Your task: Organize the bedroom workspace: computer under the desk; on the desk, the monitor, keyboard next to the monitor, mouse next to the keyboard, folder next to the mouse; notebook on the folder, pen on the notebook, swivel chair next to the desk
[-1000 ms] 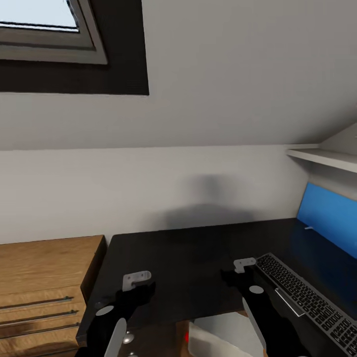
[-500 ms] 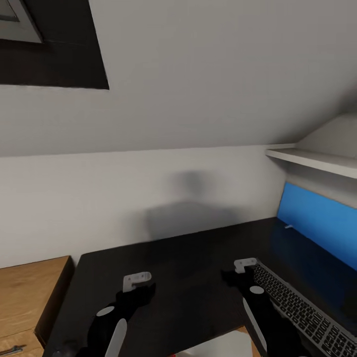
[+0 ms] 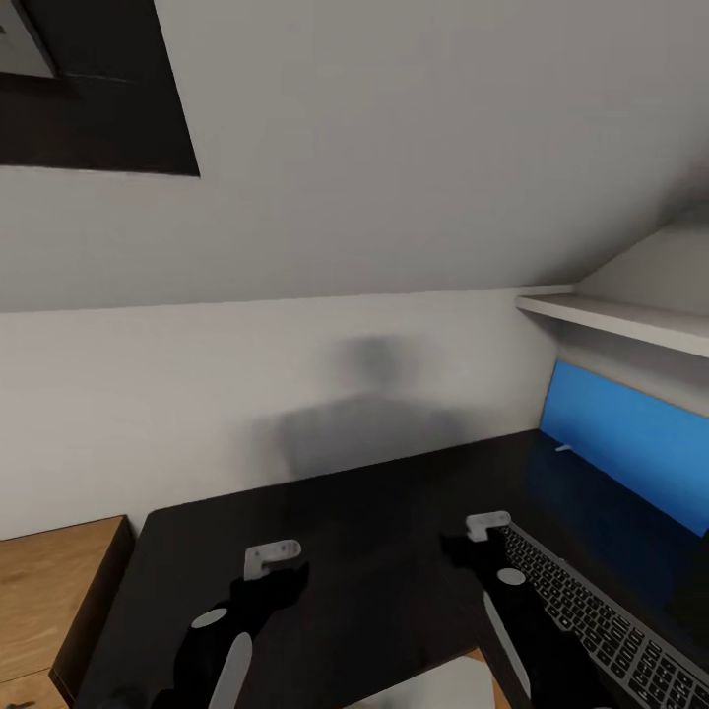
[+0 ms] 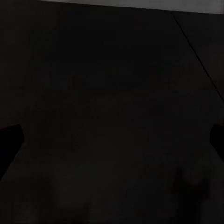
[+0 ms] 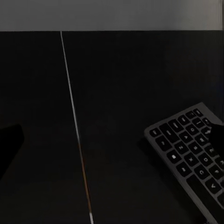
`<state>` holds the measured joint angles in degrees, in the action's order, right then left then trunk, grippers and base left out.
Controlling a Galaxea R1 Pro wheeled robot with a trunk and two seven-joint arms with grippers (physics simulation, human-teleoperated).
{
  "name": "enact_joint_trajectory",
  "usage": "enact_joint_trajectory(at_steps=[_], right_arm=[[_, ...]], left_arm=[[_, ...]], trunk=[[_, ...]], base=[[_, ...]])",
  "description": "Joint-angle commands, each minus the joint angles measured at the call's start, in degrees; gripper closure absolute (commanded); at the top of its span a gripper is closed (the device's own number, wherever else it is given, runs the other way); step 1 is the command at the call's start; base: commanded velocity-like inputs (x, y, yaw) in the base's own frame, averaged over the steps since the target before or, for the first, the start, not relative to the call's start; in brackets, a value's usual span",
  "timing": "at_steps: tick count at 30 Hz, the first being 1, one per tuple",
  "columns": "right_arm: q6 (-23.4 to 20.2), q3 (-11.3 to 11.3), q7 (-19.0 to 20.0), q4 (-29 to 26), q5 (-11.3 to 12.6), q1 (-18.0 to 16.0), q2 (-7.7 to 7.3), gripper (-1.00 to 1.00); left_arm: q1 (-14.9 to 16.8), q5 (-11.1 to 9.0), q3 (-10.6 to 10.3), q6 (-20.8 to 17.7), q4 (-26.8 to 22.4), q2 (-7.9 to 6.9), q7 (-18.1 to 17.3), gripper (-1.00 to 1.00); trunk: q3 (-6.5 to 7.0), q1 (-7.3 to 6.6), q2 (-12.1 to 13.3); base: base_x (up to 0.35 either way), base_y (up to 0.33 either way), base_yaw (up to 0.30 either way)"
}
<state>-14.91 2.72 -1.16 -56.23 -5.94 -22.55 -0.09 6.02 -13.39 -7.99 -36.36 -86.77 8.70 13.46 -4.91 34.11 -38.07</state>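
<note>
Both pincers, left [image 3: 271,557] and right [image 3: 487,526], hover spread open over the desk [image 3: 374,512] (glossy black); the keyboard [image 3: 601,620] lies just beside the right.

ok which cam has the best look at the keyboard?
Head view: the keyboard lies along the desk by the right arm, many key rows showing. The right wrist view catches one end of it, closer. The left wrist view shows dark desktop.

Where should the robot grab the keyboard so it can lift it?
Probably by the short end nearest the right gripper, coming from above. The keyboard lies flat and thin on the desk, so one finger should go on top and the other should slip under that edge.
</note>
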Motion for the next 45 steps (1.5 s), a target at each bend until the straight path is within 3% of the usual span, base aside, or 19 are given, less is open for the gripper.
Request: enact_joint_trajectory(at_steps=[1,3,5,6,8,9,11,12,13,14,15,18,21,23,26,30,34,45], right_arm=[[-0.3,-0.4,-0.1,-0.1,-0.6,0.0,-0.05,-1.0],[-0.2,-2.7,-0.1,-0.1,-0.5,0.0,-0.1,-1.0],[-0.2,-6.4,-0.1,-0.1,-0.4,-0.1,-0.18,-1.0],[-0.3,-9.5,-0.1,-0.1,-0.4,-0.2,-0.21,-1.0],[-0.4,-13.7,0.0,0.7,-0.4,-0.7,-0.48,-1.0],[-0.4,-14.8,0.0,1.3,-0.4,-1.2,-0.75,-1.0],[-0.4,-17.0,0.0,4.1,-0.4,-3.9,-2.29,-1.0],[-0.1,-18.6,-0.1,13.9,-0.3,-10.9,-5.81,-1.0],[0.1,-18.7,-0.1,16.5,-0.2,-12.5,-6.51,-1.0],[1.6,-19.1,-0.1,24.2,-0.1,-17.4,-8.45,-1.0],[3.4,-19.2,-0.1,28.9,-0.1,-20.4,-9.44,-1.0],[6.5,-19.4,-1.7,37.6,-0.1,-25.3,-10.71,-1.0],[7.5,-20.6,-4.9,41.0,0.5,-27.0,-11.09,-1.0],[8.1,-23.3,-6.3,42.0,2.1,-27.7,-11.08,-1.0],[8.8,-24.4,-7.2,42.7,3.1,-27.6,-10.36,-1.0],[10.1,-24.3,-7.6,44.0,4.4,-27.7,-9.06,-1.0],[9.4,-24.0,-6.7,42.7,3.4,-27.6,-7.81,-1.0],[6.7,-23.9,-6.4,40.0,2.6,-27.6,-7.72,-1.0]], left_arm=[[0.0,-0.6,0.0,-0.2,-0.1,0.0,0.5,-1.0],[0.0,-0.6,-0.1,-0.2,-0.2,0.0,0.5,-1.0],[0.0,-0.6,-0.1,-0.2,-0.3,0.0,0.5,-1.0],[0.0,-0.6,-0.1,-0.2,-0.3,0.0,0.5,-1.0],[0.0,-0.6,-0.1,-0.2,-0.4,0.0,0.5,-1.0],[0.0,-0.6,-0.1,-0.2,-0.4,0.0,0.5,-1.0],[0.0,-0.6,-0.1,-0.2,-0.5,0.0,0.4,-1.0],[0.0,-0.6,-0.1,-0.2,-0.6,0.0,0.4,-1.0],[0.0,-0.6,-0.1,-0.2,-0.6,0.0,0.4,-1.0],[0.0,-0.6,-0.1,-0.2,-0.7,0.0,0.4,-1.0],[0.0,-0.6,-0.1,-0.2,-0.7,0.0,0.4,-1.0],[0.0,-0.6,-0.1,-0.2,-1.0,0.0,0.4,-1.0],[0.0,-0.6,-0.1,-0.2,-1.1,0.0,0.4,-1.0],[0.0,-0.6,-0.1,-0.2,-1.1,0.0,0.4,-1.0],[0.0,-1.2,-0.1,-0.3,-1.7,0.32,0.5,-1.0],[0.0,-2.2,-0.1,-0.3,-2.1,0.4,0.5,-1.0],[0.0,-1.0,0.0,-0.3,-2.4,0.83,0.6,-1.0],[0.0,-0.4,0.0,-0.4,-3.1,1.13,0.6,-1.0]], trunk=[[-0.11,0.02,-0.1],[-0.11,0.02,-0.1],[-0.11,0.02,-0.1],[-0.11,0.02,-0.1],[-0.11,0.02,-0.1],[-0.11,0.02,-0.1],[-0.11,0.02,-0.1],[-0.11,0.02,-0.1],[-0.11,0.02,-0.1],[-0.11,0.02,-0.1],[-0.11,0.02,-0.1],[-0.11,0.02,-0.1],[-0.11,0.02,-0.1],[-0.11,0.02,-0.1],[-0.11,0.02,-0.1],[-0.11,0.02,-0.1],[-0.83,0.9,-1.7],[-2.8,3.32,-6.1]], base=[[0.0,0.0,0.0],[0.0,0.0,0.0],[0.0,0.0,0.0],[0.0,0.0,0.0],[0.0,0.0,0.0],[0.0,0.0,0.0],[0.0,0.0,0.0],[0.0,0.0,0.0],[0.0,0.0,0.0],[0.0,0.0,0.0],[0.0,0.0,0.0],[0.0,0.0,0.0],[0.0,0.0,0.0],[0.0,0.0,0.0],[0.0,0.0,0.0],[0.0,0.0,0.0],[0.0,0.0,0.0],[0.0,0.0,0.0]])
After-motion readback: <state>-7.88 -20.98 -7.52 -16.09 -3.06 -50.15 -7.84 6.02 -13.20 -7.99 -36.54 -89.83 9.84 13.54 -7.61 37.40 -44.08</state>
